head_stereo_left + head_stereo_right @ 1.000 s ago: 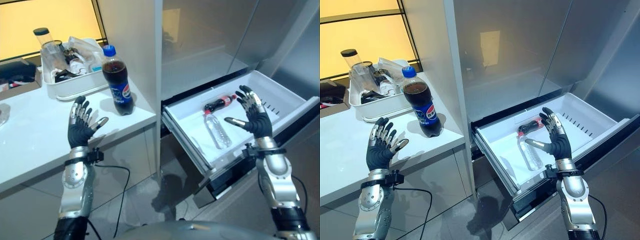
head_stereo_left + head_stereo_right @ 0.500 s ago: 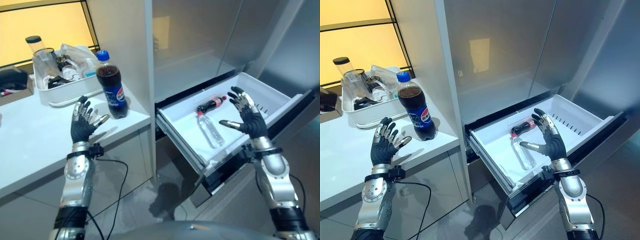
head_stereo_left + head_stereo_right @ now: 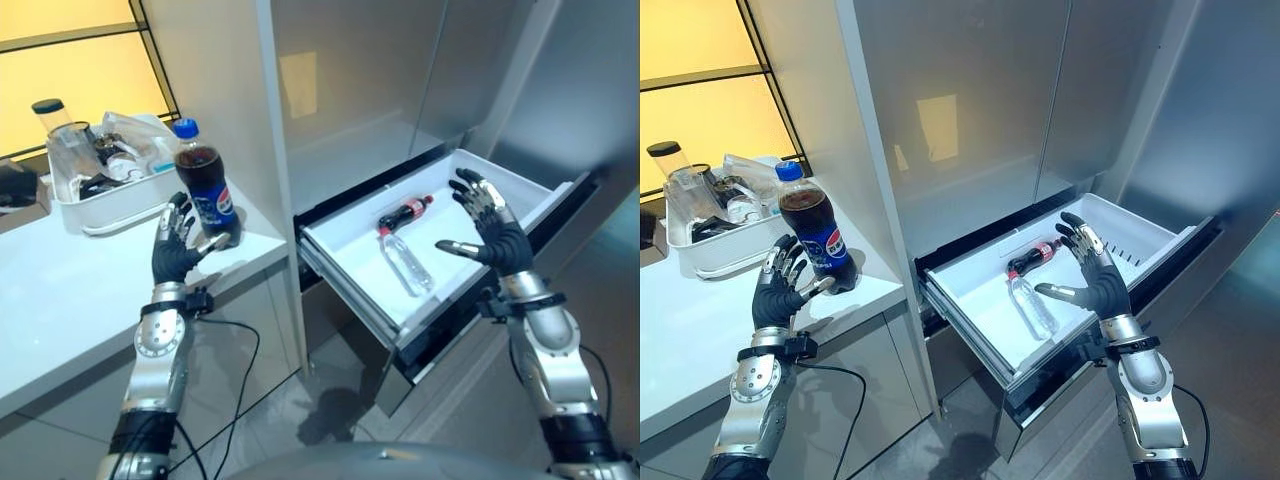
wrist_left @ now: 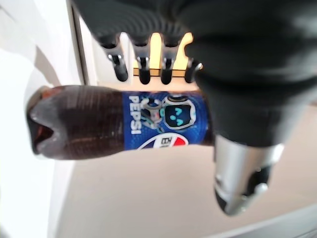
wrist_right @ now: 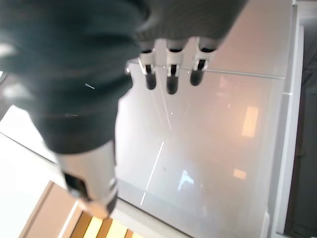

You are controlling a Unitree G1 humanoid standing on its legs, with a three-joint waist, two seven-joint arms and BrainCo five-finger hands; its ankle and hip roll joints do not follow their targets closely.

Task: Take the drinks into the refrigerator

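Left hand: the left hand [image 3: 177, 252] is raised above the table's front edge, fingers spread and straight, palm turned to the cola bottle; it holds nothing. In its wrist view the fingertips [image 4: 143, 74] stand just short of the label, so it looks set to close round the bottle's middle.

Right hand: the right hand [image 3: 492, 232] hangs wide and empty above the drawer's front right corner, thumb out to the side. It looks parked there, clear of the drawer's contents.

Cola bottle: the cola bottle [image 3: 205, 197], blue cap on top, stands upright near the front right corner of the table [image 3: 70, 290], just beyond the left hand. This is the drink yet to be moved, and upright it offers its round side to a grasp.

Drawer: the white refrigerator drawer [image 3: 345, 275] is pulled out, open to receive the drinks.

Drinks already in: a clear water bottle [image 3: 405, 265] lies flat on the drawer floor; a small red-capped cola bottle [image 3: 402, 212] lies just behind it, toward the back wall. Lying down suits the drawer's low height.

Tray: a white tray [image 3: 95, 215] of jars and odds sits by the table's back edge, behind the cola bottle.

Progress: two drinks stowed, one left, as I judge it.
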